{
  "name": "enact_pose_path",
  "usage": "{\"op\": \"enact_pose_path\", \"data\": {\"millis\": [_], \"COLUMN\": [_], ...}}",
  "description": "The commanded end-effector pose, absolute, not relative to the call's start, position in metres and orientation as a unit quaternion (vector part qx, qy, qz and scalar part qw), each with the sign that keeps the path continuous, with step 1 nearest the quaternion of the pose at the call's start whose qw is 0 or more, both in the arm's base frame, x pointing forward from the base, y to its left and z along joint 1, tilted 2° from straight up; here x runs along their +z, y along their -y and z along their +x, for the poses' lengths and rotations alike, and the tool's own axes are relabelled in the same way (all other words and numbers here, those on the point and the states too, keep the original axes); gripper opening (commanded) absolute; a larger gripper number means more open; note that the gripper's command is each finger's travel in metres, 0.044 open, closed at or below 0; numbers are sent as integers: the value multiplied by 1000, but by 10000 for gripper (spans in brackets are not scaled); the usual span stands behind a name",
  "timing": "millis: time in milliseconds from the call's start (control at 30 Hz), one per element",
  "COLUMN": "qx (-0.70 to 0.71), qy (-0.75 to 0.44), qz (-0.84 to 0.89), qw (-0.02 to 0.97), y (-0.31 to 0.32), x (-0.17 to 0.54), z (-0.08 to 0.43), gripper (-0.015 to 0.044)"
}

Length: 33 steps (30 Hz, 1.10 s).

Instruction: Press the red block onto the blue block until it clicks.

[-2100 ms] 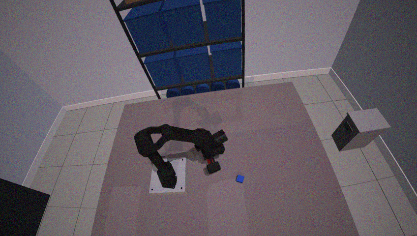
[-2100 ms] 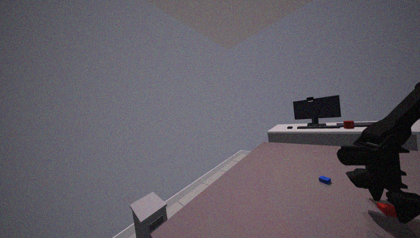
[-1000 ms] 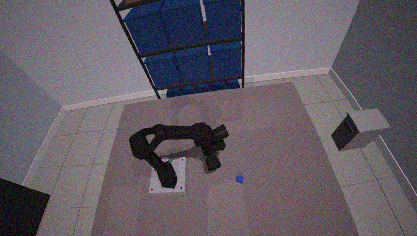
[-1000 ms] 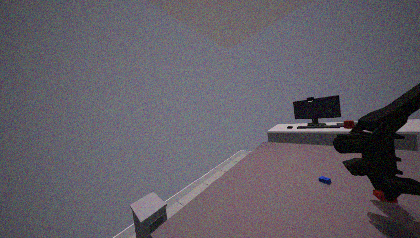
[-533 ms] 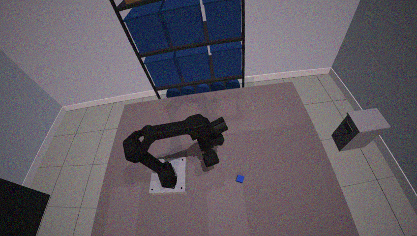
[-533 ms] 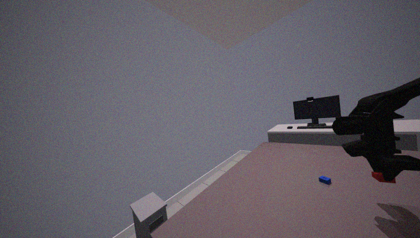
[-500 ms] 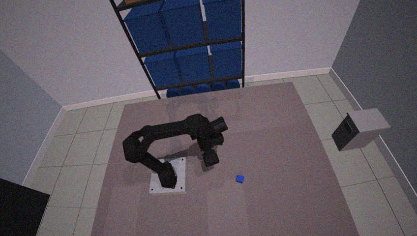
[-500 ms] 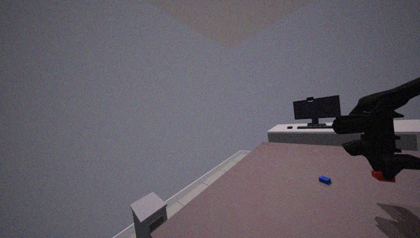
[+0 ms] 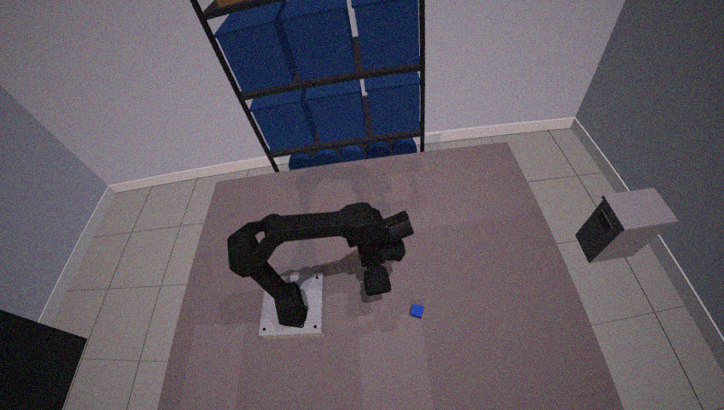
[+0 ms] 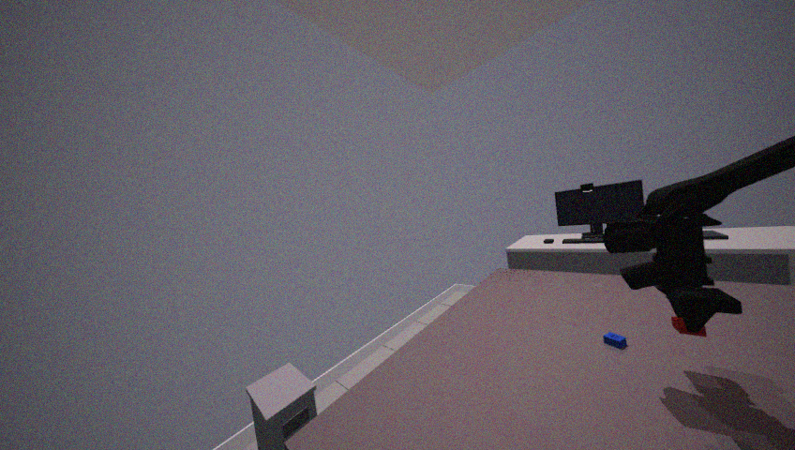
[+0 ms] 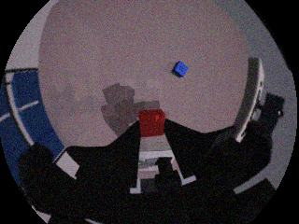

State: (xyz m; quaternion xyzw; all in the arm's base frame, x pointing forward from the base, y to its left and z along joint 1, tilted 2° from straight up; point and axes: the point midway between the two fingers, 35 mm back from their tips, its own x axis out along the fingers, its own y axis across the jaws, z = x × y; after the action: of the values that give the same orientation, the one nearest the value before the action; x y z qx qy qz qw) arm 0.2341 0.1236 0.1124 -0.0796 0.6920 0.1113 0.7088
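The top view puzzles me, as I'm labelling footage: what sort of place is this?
Probably a workshop or lab: a rack of blue bins, a desk with a monitor.

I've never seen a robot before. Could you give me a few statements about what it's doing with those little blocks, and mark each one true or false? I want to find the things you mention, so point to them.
1. The tool [image 9: 376, 280] [image 10: 694, 322] [image 11: 151, 122] is shut on the red block [image 10: 679, 325] [image 11: 151, 123]. True.
2. The red block is already pressed onto the blue block [image 9: 417, 311] [image 10: 614, 340] [image 11: 180, 69]. False: the two are apart.
3. The blue block rests on the brownish-pink surface [image 9: 482, 264] [image 10: 502, 367] [image 11: 140, 37]. True.
4. The tool is holding the blue block. False: it holds the red one.
5. The arm stands on a bright green plate. False: the plate [image 9: 314, 304] is pale grey.
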Motion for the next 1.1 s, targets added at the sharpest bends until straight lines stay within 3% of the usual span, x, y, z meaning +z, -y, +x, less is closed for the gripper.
{"op": "enact_pose_path", "data": {"millis": [0, 1067], "qx": [90, -77], "qy": [-691, -690], "qz": [-56, 113], "qw": [715, 711], "y": [-120, -50], "x": [111, 65], "z": [251, 357], "gripper": [0, 0]}}
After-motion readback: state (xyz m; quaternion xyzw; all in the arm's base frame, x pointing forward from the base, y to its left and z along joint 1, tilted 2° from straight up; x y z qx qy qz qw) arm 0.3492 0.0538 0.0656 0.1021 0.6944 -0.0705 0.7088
